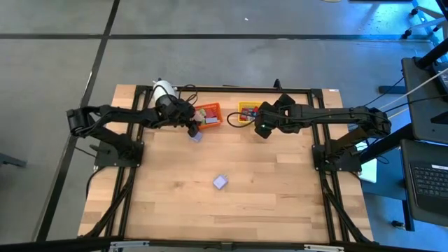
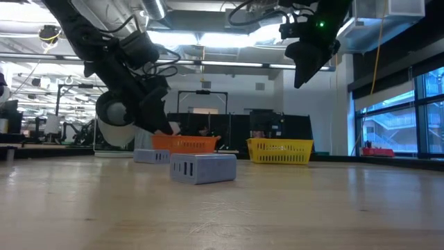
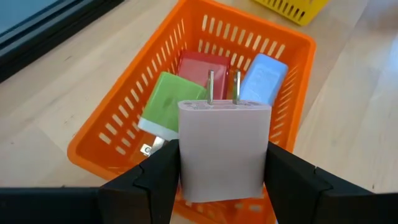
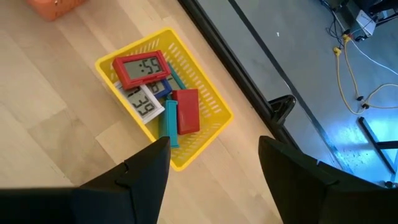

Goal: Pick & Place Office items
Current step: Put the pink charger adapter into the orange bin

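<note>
Two grippers are listed, one loaded. Left gripper point(image 3: 224, 180): its fingers point(image 3: 152, 183) stand partly apart and clamp a lilac charger block point(image 3: 225, 149) by its two flat sides, the metal prongs pointing away from the wrist toward the orange bin point(image 3: 112, 134); the block's long axis runs along the fingers. In the high view this gripper point(image 1: 192, 128) sits left of centre in the upper part of the frame, at the lower left corner of the orange bin point(image 1: 208, 114), so the drop point lies right below the held block. Already in that bin: a green block point(image 3: 166, 104), a red block point(image 3: 202, 67) and a pale blue block point(image 3: 266, 76). Judged next move: release almost at once, with no advance. Right gripper point(image 4: 211, 168): jaws wide and holding nothing, hovering above the yellow bin point(image 4: 214, 121), right of centre in the high view. Two further lilac blocks lie loose: one right by the left gripper, in front of the orange bin, and one at the centre of the table point(image 1: 280, 203), well apart from both grippers and about equally far from each.
</note>
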You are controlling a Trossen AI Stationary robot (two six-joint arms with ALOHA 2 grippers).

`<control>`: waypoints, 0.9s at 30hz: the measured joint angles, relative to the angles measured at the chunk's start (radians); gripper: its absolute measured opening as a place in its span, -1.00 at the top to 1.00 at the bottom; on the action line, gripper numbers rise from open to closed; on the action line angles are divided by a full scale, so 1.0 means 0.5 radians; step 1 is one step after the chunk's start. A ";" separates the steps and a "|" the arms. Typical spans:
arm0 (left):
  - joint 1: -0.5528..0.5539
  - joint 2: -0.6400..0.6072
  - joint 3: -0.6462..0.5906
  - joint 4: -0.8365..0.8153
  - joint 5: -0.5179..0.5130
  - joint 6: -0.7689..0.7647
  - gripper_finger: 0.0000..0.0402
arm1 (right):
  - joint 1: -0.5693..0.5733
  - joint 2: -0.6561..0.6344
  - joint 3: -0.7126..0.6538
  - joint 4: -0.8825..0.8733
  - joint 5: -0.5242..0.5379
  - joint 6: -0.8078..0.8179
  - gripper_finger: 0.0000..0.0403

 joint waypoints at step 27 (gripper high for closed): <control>-0.002 -0.006 0.007 0.008 0.071 -0.168 -0.04 | 0.008 0.000 0.000 0.000 -0.046 -0.005 -0.21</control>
